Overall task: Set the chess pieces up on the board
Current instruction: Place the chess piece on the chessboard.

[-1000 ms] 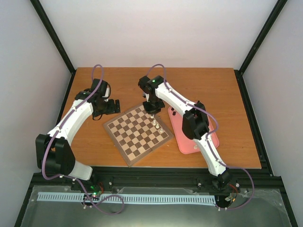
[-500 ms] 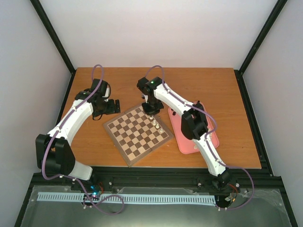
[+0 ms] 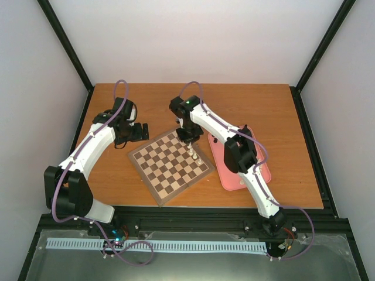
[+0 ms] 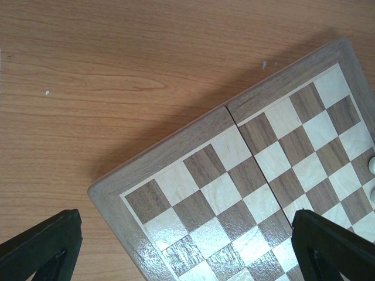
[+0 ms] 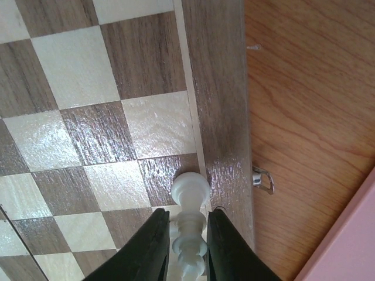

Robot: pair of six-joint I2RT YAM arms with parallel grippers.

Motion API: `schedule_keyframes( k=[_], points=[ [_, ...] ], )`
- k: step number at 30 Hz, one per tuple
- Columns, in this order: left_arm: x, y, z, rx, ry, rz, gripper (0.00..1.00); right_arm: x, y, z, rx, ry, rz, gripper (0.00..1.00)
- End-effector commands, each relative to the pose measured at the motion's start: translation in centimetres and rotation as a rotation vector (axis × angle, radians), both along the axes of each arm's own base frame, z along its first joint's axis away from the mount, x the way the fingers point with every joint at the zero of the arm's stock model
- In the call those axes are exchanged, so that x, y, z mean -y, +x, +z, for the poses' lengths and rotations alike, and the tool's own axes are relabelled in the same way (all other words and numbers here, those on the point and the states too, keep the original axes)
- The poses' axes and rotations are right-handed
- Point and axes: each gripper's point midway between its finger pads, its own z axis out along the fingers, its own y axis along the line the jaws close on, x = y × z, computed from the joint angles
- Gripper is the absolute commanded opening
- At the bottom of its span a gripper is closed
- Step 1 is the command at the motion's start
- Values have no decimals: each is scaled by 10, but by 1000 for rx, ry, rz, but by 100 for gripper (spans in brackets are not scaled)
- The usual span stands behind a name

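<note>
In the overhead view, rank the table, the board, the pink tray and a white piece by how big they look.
1. Table, largest.
2. Board.
3. Pink tray, partly hidden under the right arm, yet it looks smaller than the board.
4. White piece on the board, by far the smallest.

enclosure and bench, as seen

wooden table (image 3: 275,117), orange-brown with visible grain; a few pale specks on its surface in the left wrist view. three plain white walls (image 3: 199,41) close it in at the back and both sides, with a faint lilac cast. black posts (image 3: 64,44) run up the two back corners. a black rail (image 3: 193,219) lines the near edge, with a pale blue slotted strip (image 3: 176,246) below it on a grey sheet (image 3: 328,257). light even and soft; shadows faint.
</note>
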Motion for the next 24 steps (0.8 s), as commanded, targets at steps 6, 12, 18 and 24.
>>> schedule_keyframes(
  k=[6,12,18,24],
  points=[
    [3,3,4,15,-1,-19,100,-8,-9,-3,-7,-6,38,20],
    [3,3,3,15,1,-18,100,-13,-12,-3,-20,12,47,20],
    [3,4,4,17,0,-19,100,-11,-11,-6,-15,-1,43,21],
    [3,3,4,18,2,-18,100,-13,-8,-6,-4,5,38,21]
  ],
)
